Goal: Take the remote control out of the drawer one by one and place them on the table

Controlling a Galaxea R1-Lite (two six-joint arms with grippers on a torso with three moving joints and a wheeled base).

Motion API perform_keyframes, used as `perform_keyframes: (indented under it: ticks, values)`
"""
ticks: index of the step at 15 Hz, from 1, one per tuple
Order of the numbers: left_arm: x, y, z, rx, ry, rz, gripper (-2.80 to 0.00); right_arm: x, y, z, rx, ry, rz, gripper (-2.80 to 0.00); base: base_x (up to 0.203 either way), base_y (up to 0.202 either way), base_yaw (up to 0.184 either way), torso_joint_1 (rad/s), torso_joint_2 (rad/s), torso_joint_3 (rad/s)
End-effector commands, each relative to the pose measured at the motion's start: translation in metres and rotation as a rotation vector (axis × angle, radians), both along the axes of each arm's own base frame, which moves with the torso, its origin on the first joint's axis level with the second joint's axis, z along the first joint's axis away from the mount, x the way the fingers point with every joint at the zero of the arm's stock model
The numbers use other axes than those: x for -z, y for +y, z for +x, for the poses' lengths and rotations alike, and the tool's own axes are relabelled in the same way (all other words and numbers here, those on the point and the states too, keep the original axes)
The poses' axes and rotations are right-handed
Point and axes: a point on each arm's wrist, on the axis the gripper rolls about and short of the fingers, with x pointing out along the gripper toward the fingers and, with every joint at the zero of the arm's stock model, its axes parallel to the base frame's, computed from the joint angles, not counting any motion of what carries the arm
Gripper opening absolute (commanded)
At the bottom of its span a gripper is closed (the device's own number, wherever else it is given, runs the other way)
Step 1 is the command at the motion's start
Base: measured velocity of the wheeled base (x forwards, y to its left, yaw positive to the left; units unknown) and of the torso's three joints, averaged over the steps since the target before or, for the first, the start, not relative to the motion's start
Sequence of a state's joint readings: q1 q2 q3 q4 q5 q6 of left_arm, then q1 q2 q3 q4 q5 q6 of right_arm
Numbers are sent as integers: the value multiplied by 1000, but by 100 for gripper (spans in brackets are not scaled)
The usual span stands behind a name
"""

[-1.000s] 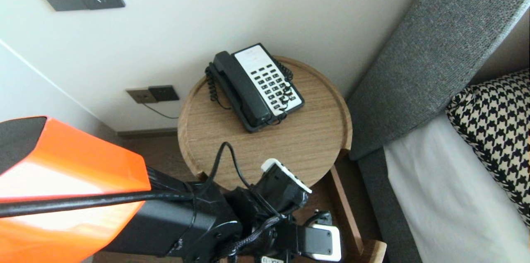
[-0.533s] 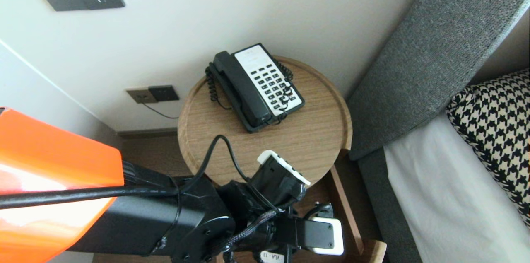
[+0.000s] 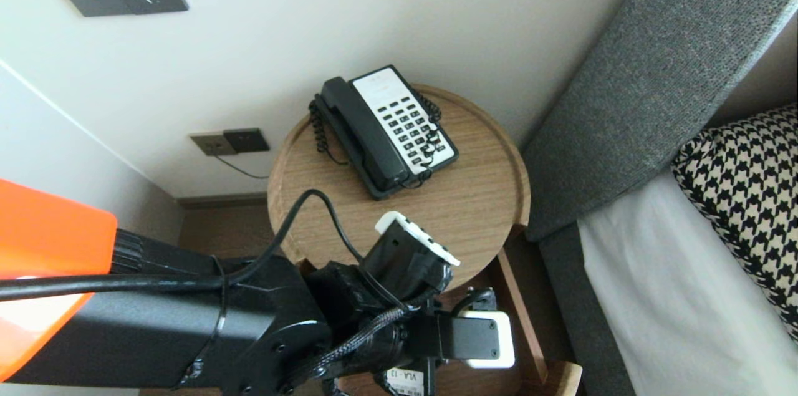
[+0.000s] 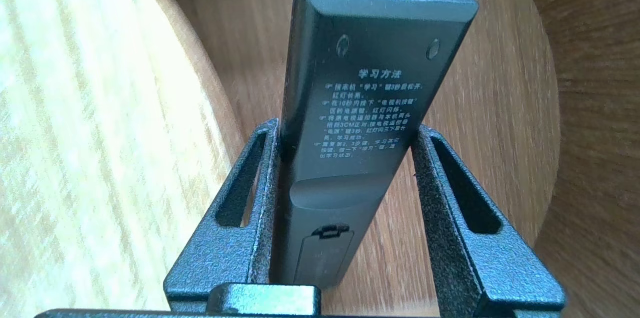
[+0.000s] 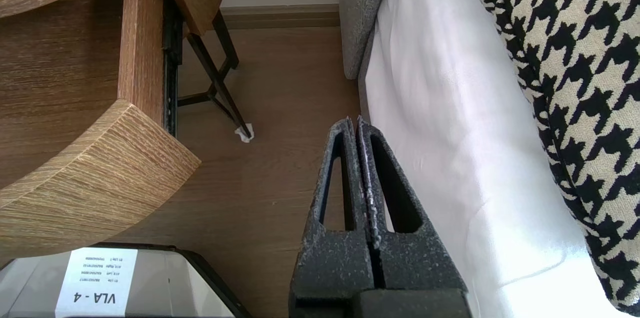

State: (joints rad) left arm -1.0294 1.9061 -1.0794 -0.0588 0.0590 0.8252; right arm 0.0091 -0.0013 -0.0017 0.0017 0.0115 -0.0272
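Observation:
A black remote control (image 4: 360, 107) shows its back, printed with white text and a battery cover. My left gripper (image 4: 345, 130) is shut on it, a finger pressing each long side. The remote hangs over the wooden floor of an open drawer (image 4: 480, 107), beside the pale edge of the round table top (image 4: 100, 132). In the head view my left wrist (image 3: 399, 296) covers the table's front edge and hides gripper and remote. My right gripper (image 5: 356, 120) is shut on nothing, parked low over the floor next to the bed.
A black and white desk phone (image 3: 383, 128) sits at the back of the round wooden table (image 3: 474, 209). The drawer's side rail (image 3: 517, 315) juts out below. A grey headboard (image 3: 648, 84), white sheet (image 3: 673, 296) and houndstooth pillow (image 3: 748, 196) lie right.
My left arm has slid leftward in the head view, and its wrist has crept a little toward the table. The grip on the remote is unchanged; the right arm is still.

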Motion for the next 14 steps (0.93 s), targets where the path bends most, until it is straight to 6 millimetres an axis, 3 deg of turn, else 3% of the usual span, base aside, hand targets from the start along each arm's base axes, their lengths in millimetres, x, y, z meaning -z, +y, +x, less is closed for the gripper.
perform_keyframes:
  ticks: [1,7,14]
  values:
    - [-4,8,-5,0,-7,-1,-280,0,0,0,-1,-5,0,-280,0,0,0,0,0,0]
    - [-1,12,-17,23,6,23,-280,0,0,0,-1,-5,0,-280,0,0,0,0,0,0]
    - [-19,3,-14,-7,-24,-50,-280,0,0,0,-1,-5,0,-280,0,0,0,0,0,0]
